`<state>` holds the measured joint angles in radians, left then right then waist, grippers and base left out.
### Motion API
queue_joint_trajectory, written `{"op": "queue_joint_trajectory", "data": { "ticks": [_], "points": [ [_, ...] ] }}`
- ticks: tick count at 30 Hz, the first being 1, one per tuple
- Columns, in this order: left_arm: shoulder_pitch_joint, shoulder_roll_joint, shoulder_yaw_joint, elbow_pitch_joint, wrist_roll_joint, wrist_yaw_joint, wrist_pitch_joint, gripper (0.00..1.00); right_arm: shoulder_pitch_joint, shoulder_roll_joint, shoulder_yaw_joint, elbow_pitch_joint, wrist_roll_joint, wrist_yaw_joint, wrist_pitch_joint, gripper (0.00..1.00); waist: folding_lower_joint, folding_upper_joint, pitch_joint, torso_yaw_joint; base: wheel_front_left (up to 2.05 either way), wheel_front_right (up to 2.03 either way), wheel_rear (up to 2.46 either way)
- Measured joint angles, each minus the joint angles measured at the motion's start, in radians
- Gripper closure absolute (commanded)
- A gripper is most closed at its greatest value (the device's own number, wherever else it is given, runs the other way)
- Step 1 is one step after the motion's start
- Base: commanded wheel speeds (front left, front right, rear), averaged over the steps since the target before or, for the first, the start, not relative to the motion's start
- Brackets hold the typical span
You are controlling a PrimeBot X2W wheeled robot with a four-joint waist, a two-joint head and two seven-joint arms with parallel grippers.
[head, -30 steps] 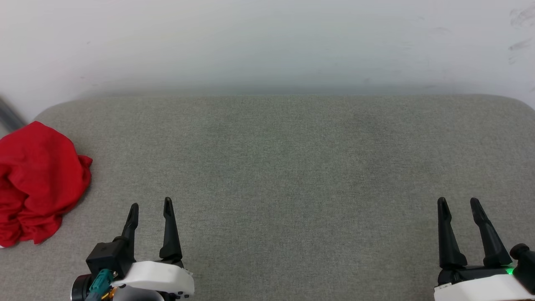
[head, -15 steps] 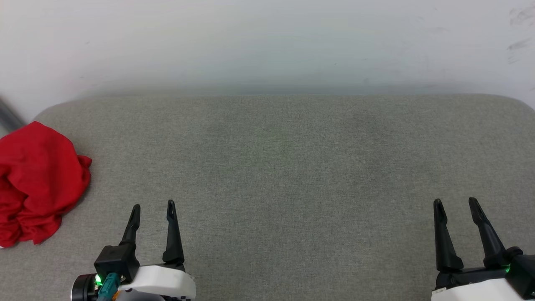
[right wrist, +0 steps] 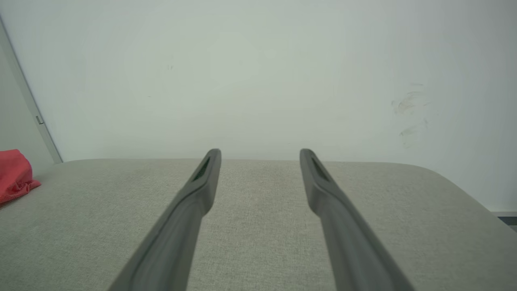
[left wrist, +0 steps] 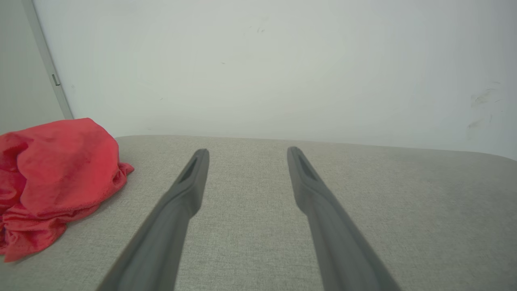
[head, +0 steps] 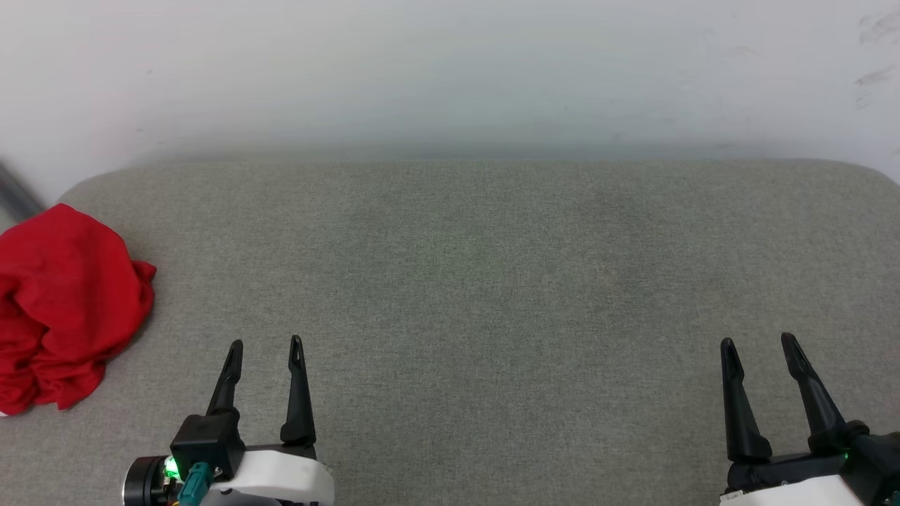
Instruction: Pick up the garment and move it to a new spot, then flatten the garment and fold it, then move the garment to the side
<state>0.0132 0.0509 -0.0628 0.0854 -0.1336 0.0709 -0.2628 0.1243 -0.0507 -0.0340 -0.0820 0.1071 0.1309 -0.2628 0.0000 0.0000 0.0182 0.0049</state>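
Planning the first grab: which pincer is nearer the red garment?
Left. The left pincer sits just right of the crumpled garment, not touching; the right pincer is far across the grey surface.

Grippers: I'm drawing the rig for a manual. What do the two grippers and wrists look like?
The left gripper has two long black fingers tapering to slim tips, a black block at their base, a white wrist shell, a green light and a teal plug. The right gripper looks alike: black fingers, white shell, small green light. Close up, each fingertip shows a slotted recess.
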Motion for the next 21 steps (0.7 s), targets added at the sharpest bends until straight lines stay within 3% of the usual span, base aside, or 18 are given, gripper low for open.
{"op": "queue_joint_trajectory", "data": {
  "ticks": [21],
  "points": [
    [0.003,0.0,-0.002,0.031,-0.012,0.003,0.0,0.0,0.007,0.0,-0.001,0.034,0.048,0.0,0.0,0.0,0.0,0.0,0.0,0.002,0.0,0.0,0.0]
  ]
}}
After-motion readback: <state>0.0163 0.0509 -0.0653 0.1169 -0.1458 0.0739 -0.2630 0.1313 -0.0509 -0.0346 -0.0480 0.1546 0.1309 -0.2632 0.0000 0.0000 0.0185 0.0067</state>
